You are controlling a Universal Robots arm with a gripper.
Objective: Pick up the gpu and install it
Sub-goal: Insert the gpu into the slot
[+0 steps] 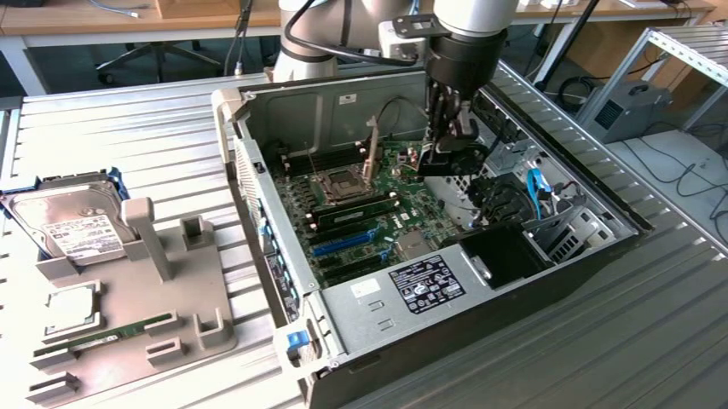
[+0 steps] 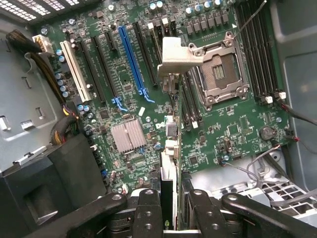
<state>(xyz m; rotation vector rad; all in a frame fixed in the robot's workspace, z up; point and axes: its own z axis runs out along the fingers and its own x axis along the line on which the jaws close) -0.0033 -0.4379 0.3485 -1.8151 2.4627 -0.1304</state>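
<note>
My gripper [image 2: 172,201] is shut on the gpu [image 2: 170,148], a slim black card that the wrist view shows edge-on between the two black fingers [image 2: 148,208], with its light grey metal end [image 2: 177,55] farthest from them. In the exterior view the gripper [image 1: 446,141] reaches down into the open computer case [image 1: 376,298] with the gpu [image 1: 438,162] hanging below it, above the green motherboard [image 1: 398,192]. The card hangs apart from the board, over the strip between the blue expansion slot [image 2: 131,59] and the CPU socket [image 2: 220,72].
A white slot [image 2: 74,69], black slots and a small silver heatsink [image 2: 128,135] lie beside the blue one. Cables [image 1: 534,192] and a drive cage crowd the case's right in the exterior view. A grey fixture [image 1: 136,290] on the left carries a hard drive [image 1: 74,226] and a RAM stick [image 1: 108,332].
</note>
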